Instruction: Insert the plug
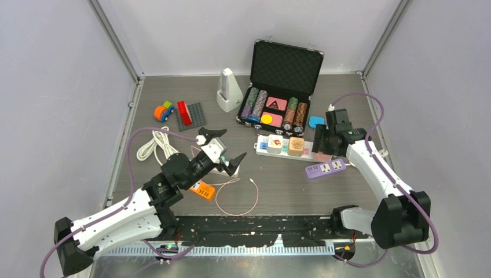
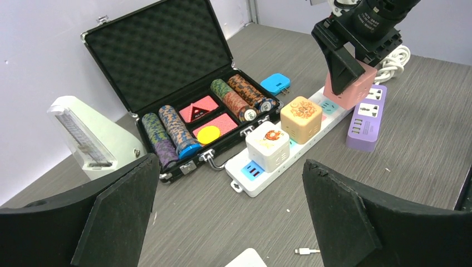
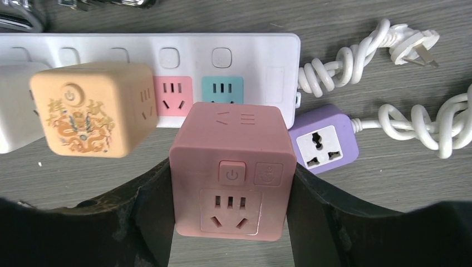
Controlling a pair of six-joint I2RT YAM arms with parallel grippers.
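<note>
Your right gripper (image 3: 229, 192) clamps the pink cube plug (image 3: 231, 147) by its sides, poised at the free sockets of the white power strip (image 3: 139, 47) — not visibly seated. Pressing it home is left. Your left gripper (image 2: 231, 167) stands wide open — empty.

The grey table (image 1: 289, 194) bears a white strip (image 3: 245, 55) just ahead of the right jaws, with a purple strip (image 3: 323, 139) beside them. A case (image 2: 161, 50) and a metronome (image 2: 83, 139) lie ahead of the left jaws.

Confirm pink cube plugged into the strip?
Out: right gripper grips the pink cube; on the white strip, pink socket and teal socket sit uncovered.
</note>
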